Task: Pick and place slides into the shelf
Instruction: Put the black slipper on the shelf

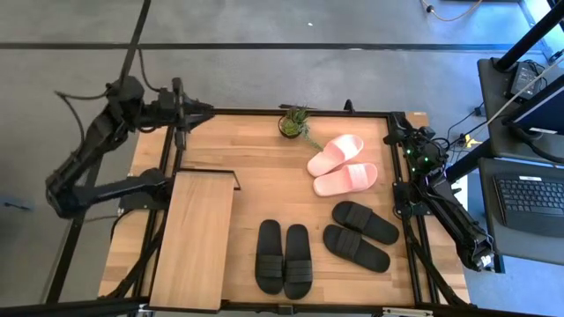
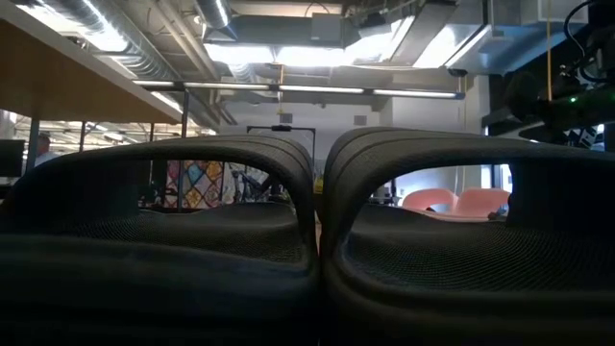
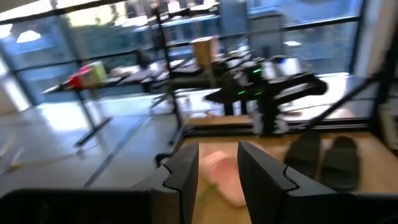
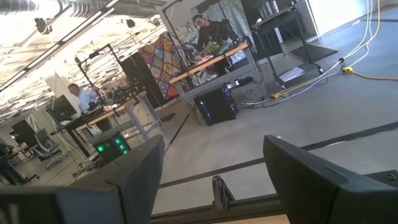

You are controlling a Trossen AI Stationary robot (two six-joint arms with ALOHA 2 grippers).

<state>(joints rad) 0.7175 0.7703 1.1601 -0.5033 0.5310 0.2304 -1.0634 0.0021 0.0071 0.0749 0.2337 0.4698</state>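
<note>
A: Slides, none on the rack yet. Low light-wood plank shelf (image 1: 196, 238) sits at seven o'clock on the big wooden tabletop (image 1: 256, 141), its top bare. Looks like the very first step: nothing picked.

B: Where's the footwear?

A: Two matte black open-toe slides (image 1: 284, 257) side by side at six o'clock, just right of the shelf; the low camera stares straight into their straps (image 2: 317, 221). Second black pair (image 1: 361, 234) at four o'clock, angled. Pale pink pair (image 1: 342, 165) at two o'clock, near a small potted green plant (image 1: 295, 123) at twelve.

B: Arms?

A: Left gripper (image 1: 204, 110) hovers at eleven o'clock above the table's far edge, fingers (image 3: 186, 177) parted a narrow way, nothing between them. Right gripper (image 1: 394, 136) parked at two o'clock by the table's right rim, jaws spread wide in its wrist view (image 4: 211, 180), holding nothing.

B: Next move?

A: My guess: the left arm swings toward six o'clock, spreads wider, drops over a black slide's strap. It's the closest pair to the shelf.
</note>
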